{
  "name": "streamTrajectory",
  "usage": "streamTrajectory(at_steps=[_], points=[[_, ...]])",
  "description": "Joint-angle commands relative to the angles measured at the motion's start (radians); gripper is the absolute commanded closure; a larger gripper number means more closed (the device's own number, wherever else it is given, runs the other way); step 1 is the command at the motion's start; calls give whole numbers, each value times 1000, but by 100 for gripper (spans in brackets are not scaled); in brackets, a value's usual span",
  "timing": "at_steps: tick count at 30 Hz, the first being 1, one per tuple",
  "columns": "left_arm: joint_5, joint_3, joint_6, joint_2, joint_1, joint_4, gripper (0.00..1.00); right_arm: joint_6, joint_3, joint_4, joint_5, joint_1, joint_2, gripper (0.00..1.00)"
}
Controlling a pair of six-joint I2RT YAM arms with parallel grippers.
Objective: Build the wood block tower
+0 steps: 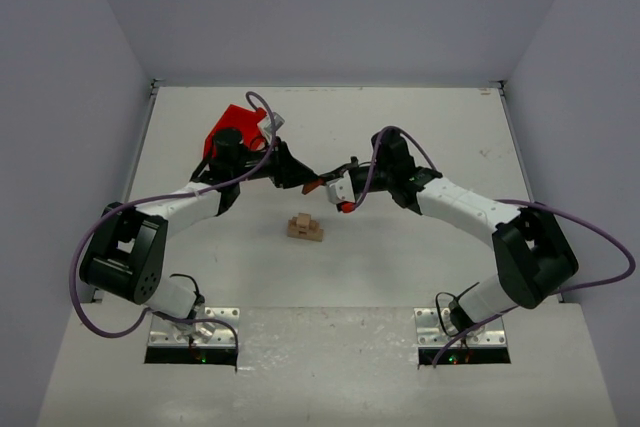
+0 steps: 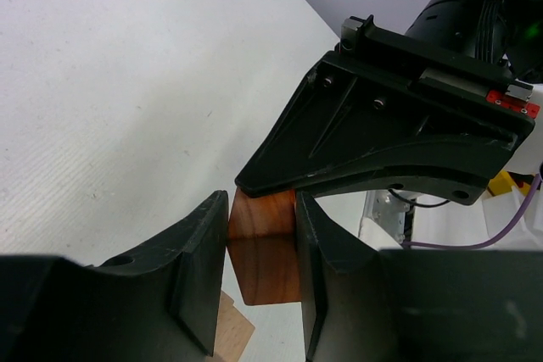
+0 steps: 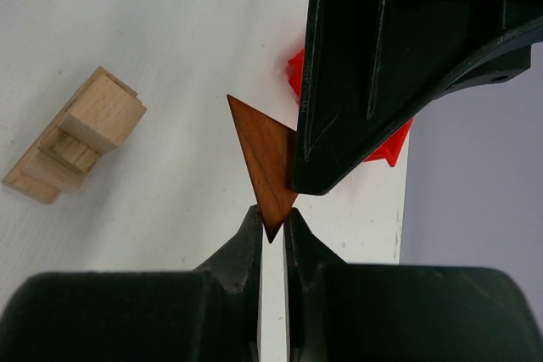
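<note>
Left tool: the left tool [image 2: 261,206] is clenched on the reddish-brown wedge [image 2: 265,252], one finger pressed to each side, and holds it up in the air.
Right tool: the right tool [image 3: 271,219] is nearly shut and opening, with the wedge's lower corner just at its fingertips but not gripped. The two tools meet nose to nose over the tabletop [image 1: 400,267].
Wedge: it is clear of the tabletop and held by the left tool alone. It hangs just beyond the stack, on the far side.
Stack: the pale pieces of the wood block tower [image 1: 305,229] sit on the tabletop between the arms, a slab below, smaller pieces on it and a cube on top.
Done: the pale part looks assembled, as far as the views show.
Left: by my reading the wedge is the last piece. It has yet to be set on the cube.
Room: bare tabletop surrounds the stack, well apart from every edge. The red bin [image 1: 235,127] lies behind the left arm, away from the path.
Tight spot: the crowding is at the wedge itself, where the fingers nearly overlap.
</note>
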State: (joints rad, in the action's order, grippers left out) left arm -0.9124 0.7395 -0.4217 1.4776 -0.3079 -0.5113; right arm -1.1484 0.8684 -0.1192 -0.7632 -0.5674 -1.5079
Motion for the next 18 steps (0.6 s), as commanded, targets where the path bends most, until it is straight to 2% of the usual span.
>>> streamTrajectory(at_steps=[1, 3, 6, 12, 14, 15, 16, 18], points=[[-38, 49, 55, -20, -23, -37, 100, 1, 35, -26, 27, -6, 33, 93], [-15, 71, 104, -25, -40, 9, 100, 37, 27, -62, 39, -7, 41, 90], [7, 83, 120, -34, -62, 24, 100, 70, 25, -87, 60, -7, 52, 74], [17, 101, 107, -45, -62, 3, 100, 97, 14, -78, 87, -6, 74, 68], [7, 116, 149, -48, -62, 2, 100, 107, 9, -83, 106, -7, 90, 48], [3, 130, 177, -47, -62, 15, 100, 106, 13, -69, 114, -6, 95, 22], [2, 154, 202, -46, -62, 31, 100, 111, 16, -53, 122, -6, 100, 2], [-13, 212, 306, -36, -62, 104, 100, 130, 14, -29, 141, -6, 121, 1]])
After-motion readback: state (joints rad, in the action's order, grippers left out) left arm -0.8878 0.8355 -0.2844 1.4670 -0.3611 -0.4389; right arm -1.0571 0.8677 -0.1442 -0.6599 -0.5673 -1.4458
